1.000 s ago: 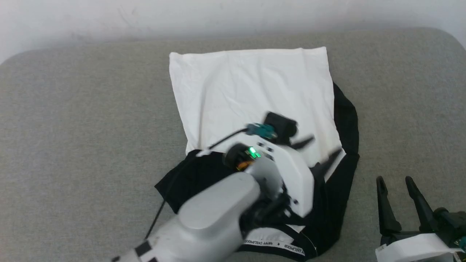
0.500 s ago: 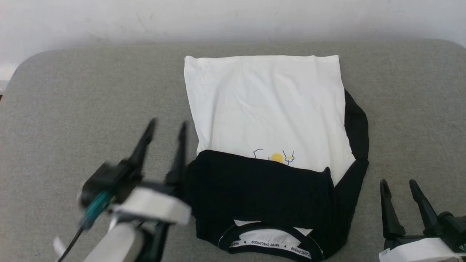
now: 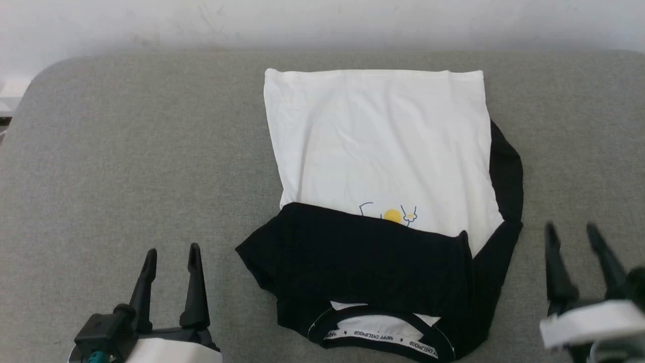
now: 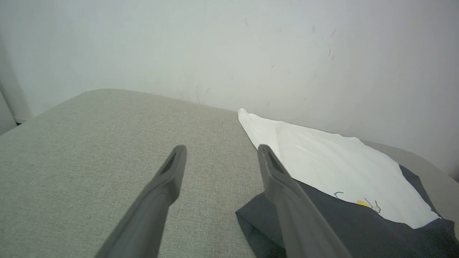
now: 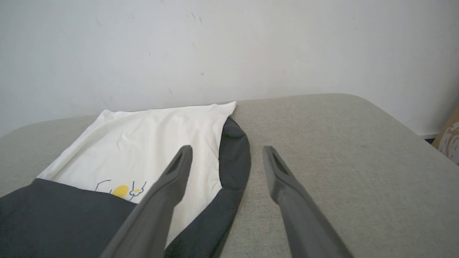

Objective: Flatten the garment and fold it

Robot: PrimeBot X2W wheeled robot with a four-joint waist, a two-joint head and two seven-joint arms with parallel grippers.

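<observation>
The garment (image 3: 383, 146) lies on the grey padded table (image 3: 126, 161), its white body toward the far wall. One black sleeve (image 3: 363, 262) is folded across the chest and half covers the cartoon print (image 3: 390, 216). The other black sleeve (image 3: 506, 166) curves along the right edge. The black collar with white lettered neck tape (image 3: 383, 335) is at the near edge. My left gripper (image 3: 172, 253) is open and empty, left of the shirt. My right gripper (image 3: 572, 232) is open and empty, just right of it. The wrist views show the garment (image 4: 333, 165) (image 5: 154, 143) beside each gripper (image 4: 222, 150) (image 5: 227, 150).
A white wall (image 3: 322, 22) rises behind the table. The table's rounded far corners (image 3: 45, 75) show at left and right. Bare grey surface lies left of the shirt. A cardboard box (image 5: 448, 139) stands beyond the table's right edge.
My left arm has pulled back off the shirt to the lower left, open, leaving the black sleeve folded over the chest. My right gripper has risen slightly. The camera has shifted a little.
</observation>
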